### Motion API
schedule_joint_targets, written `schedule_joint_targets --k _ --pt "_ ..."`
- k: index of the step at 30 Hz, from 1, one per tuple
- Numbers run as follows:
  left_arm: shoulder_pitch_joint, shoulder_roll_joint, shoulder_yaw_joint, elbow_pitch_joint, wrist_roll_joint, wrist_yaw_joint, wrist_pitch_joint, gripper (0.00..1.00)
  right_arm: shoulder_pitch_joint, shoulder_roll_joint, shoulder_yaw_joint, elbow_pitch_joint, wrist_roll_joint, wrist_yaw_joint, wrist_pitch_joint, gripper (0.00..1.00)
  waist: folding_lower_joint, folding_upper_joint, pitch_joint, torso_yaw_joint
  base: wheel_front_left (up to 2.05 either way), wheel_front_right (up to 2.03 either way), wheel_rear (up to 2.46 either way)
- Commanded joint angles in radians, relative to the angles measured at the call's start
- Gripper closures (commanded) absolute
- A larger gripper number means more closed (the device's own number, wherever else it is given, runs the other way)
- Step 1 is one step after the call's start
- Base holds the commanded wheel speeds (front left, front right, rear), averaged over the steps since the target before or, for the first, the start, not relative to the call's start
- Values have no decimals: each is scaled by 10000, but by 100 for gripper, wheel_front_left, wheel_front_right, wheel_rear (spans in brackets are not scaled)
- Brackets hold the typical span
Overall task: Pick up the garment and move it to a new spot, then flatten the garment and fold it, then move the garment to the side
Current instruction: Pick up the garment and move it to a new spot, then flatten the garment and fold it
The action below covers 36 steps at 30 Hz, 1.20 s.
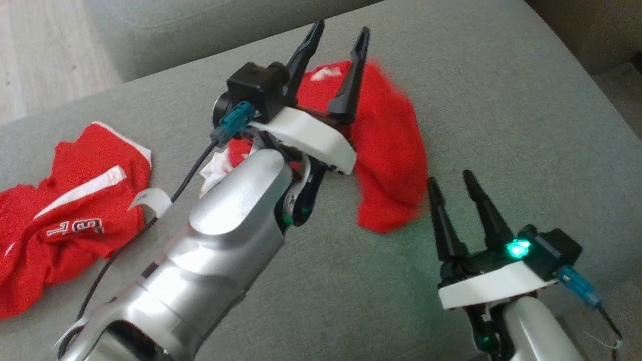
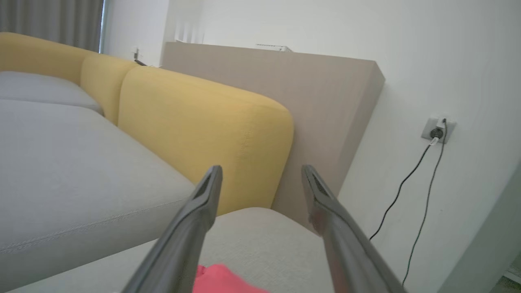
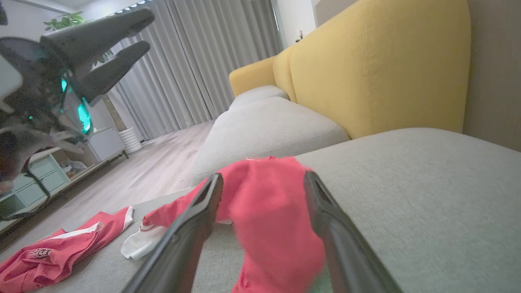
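Two hands gape wide, both empty: the left hand (image 1: 341, 30) above the red garment (image 1: 391, 150), the right hand (image 1: 450, 179) just beside it.

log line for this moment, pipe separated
left end effector: open, over crumpled red fabric garment | right end effector: open, near garment edge | garment: loose on grey fabric sofa cushion

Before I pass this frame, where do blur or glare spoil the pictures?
Head view: the central red garment smears along its upper right edge, and glare whitens the left forearm's silver shell. Left wrist view: mostly sharp. Right wrist view: that garment blurs between the right gripper's fingers; the left gripper looks defocused.
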Motion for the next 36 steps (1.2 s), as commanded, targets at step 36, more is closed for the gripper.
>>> schedule_joint_targets --k 36 --pt "6153 1785 2697 -2603 2820 455 -514 0 670 -33 -1426 -81 -784 -7 -107 0 -2 0 -957 4059 0 0 0"
